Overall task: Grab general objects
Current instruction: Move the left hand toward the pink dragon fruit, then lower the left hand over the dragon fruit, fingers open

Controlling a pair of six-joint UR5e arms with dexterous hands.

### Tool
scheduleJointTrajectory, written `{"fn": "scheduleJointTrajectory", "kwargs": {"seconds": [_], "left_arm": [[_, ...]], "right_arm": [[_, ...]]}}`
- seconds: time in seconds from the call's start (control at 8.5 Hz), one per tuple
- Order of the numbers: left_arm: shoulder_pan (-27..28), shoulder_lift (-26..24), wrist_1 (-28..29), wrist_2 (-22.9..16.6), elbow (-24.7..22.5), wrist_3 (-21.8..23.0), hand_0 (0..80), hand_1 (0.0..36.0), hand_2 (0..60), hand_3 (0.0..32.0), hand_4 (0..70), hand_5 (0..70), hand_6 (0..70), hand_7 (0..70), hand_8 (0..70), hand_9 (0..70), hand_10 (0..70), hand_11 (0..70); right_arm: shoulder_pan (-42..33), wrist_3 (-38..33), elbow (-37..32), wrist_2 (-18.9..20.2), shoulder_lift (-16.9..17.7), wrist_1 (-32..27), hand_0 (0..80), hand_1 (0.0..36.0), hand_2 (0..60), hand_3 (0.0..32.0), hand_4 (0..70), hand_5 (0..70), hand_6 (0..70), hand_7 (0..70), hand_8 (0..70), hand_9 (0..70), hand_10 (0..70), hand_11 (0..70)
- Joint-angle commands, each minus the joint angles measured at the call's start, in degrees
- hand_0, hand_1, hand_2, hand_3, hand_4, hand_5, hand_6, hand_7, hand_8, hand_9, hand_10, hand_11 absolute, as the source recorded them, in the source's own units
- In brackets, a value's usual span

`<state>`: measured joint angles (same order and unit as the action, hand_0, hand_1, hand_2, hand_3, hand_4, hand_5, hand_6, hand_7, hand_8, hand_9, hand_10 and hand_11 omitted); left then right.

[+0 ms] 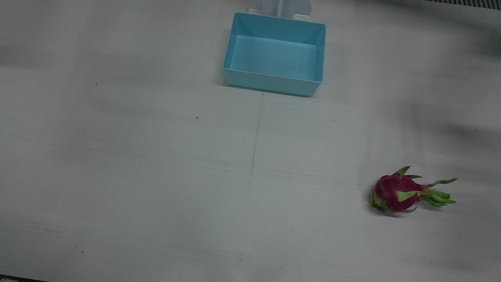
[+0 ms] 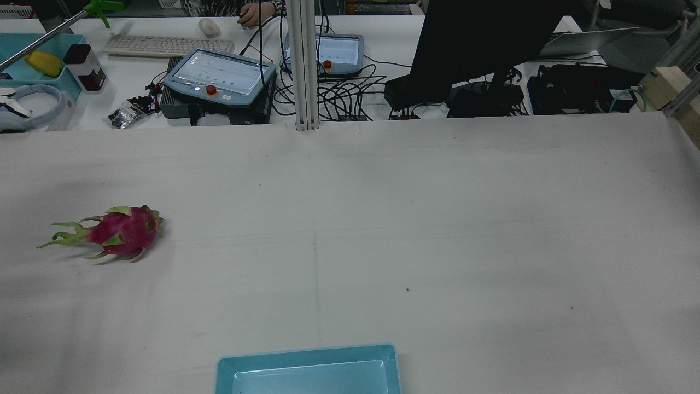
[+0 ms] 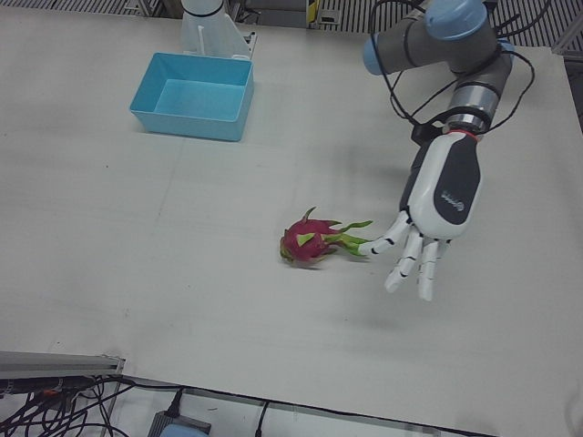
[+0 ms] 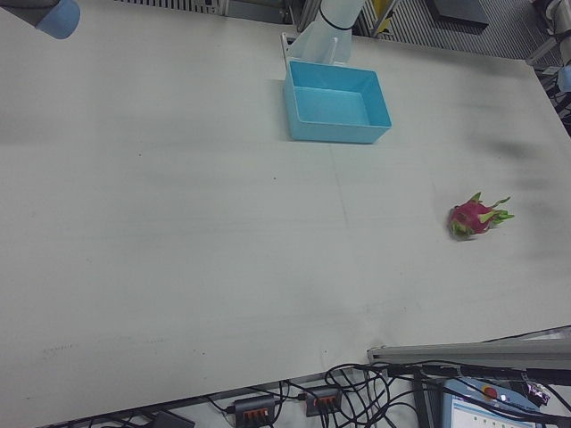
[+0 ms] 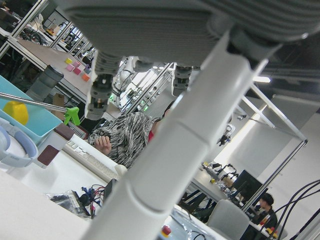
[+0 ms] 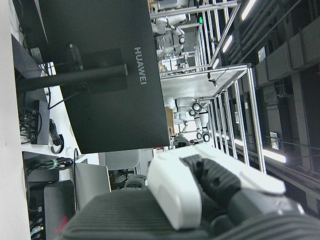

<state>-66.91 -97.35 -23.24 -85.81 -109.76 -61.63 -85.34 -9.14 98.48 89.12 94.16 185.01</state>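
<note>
Dragon fruit (image 3: 306,243) lies on the table (image 3: 182,273), well clear of the bin (image 3: 192,96). Left hand (image 3: 435,214) hovers beside its leafy end, fingers spread, empty. Recommend centring over the body before closing.

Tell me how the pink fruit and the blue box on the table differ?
The dragon fruit is magenta, rounded, with green leafy scales, lying on its side; the bin is light blue, rectangular, open-topped and empty. The fruit is much smaller. Both rest on the white table, untouched.
</note>
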Motion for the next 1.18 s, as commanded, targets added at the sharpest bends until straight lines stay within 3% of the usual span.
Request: {"fn": "scheduleJointTrajectory", "kwargs": {"seconds": [0.0, 0.24, 0.47, 0.71, 1.06], "left_arm": [[17.6, -11.3, -16.5, 13.8, 0.1, -7.0, 80.0, 36.0, 9.8, 32.0, 0.0, 46.8, 0.0, 16.6, 2.5, 1.9, 0.0, 1.4], [23.9, -10.4, -17.0, 22.3, 2.8, -7.0, 80.0, 36.0, 0.2, 32.0, 0.0, 38.1, 0.0, 11.3, 9.1, 0.8, 0.0, 0.0], [27.1, -10.3, -17.6, 26.4, 5.9, -7.0, 80.0, 36.0, 0.1, 32.0, 0.0, 35.2, 0.0, 8.8, 10.0, 0.3, 0.0, 0.0], [27.5, -10.4, -19.1, 27.1, 7.6, -7.1, 80.0, 36.0, 0.8, 32.0, 0.0, 32.1, 0.0, 9.5, 10.1, 0.5, 0.0, 0.0], [29.4, -10.9, -20.0, 27.1, 10.3, -7.1, 80.0, 36.0, 2.4, 32.0, 0.0, 34.5, 0.0, 9.2, 8.1, 0.4, 0.0, 0.0]], "right_arm": [[0.0, 0.0, 0.0, 0.0, 0.0, 0.0, 0.0, 0.0, 0.0, 0.0, 0.0, 0.0, 0.0, 0.0, 0.0, 0.0, 0.0, 0.0], [0.0, 0.0, 0.0, 0.0, 0.1, 0.0, 0.0, 0.0, 0.0, 0.0, 0.0, 0.0, 0.0, 0.0, 0.0, 0.0, 0.0, 0.0], [0.0, 0.0, 0.0, 0.0, 0.1, 0.0, 0.0, 0.0, 0.0, 0.0, 0.0, 0.0, 0.0, 0.0, 0.0, 0.0, 0.0, 0.0], [0.0, 0.0, 0.0, 0.0, 0.1, 0.0, 0.0, 0.0, 0.0, 0.0, 0.0, 0.0, 0.0, 0.0, 0.0, 0.0, 0.0, 0.0], [0.0, 0.0, 0.0, 0.0, 0.0, 0.0, 0.0, 0.0, 0.0, 0.0, 0.0, 0.0, 0.0, 0.0, 0.0, 0.0, 0.0, 0.0]]}}
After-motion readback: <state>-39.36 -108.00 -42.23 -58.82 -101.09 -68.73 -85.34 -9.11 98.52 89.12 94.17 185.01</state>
